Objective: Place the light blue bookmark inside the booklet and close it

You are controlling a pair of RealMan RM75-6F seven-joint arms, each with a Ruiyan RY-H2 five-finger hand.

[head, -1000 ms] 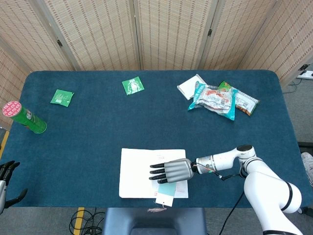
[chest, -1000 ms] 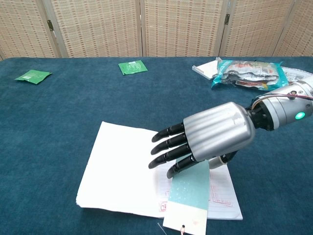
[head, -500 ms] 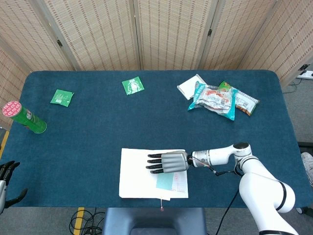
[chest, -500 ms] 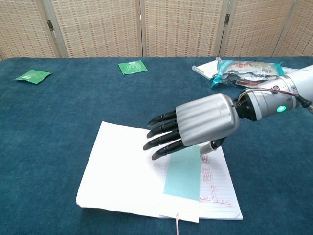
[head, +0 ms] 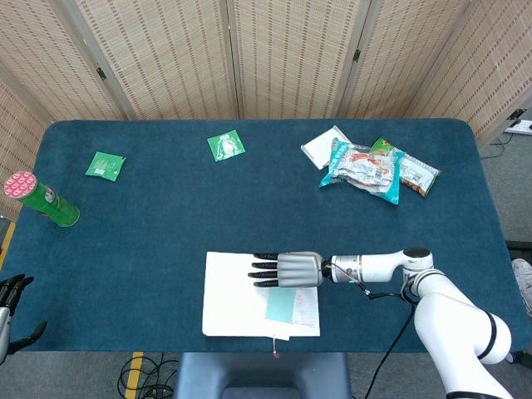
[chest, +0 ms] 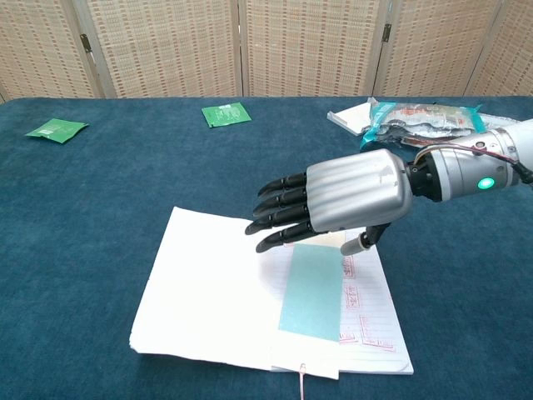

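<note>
Light blue rectangular bookmark (chest: 313,290) lying flat on open white paper booklet (chest: 208,296), lower centre; right hand (chest: 346,204) hovers above, fingers spread, holding nothing, apparently positioned for closing.

Count on tabletop (head: 166,216): 1 open booklet (head: 237,307), 1 light blue bookmark (head: 281,306), 2 green sachets (head: 105,165) (head: 225,145), 1 green can (head: 43,200) at 9 o'clock, snack packets pile (head: 378,170) at 1 o'clock, number unclear.

Green packets (head: 225,145), snack bags (head: 378,169), can (head: 40,199)
</note>
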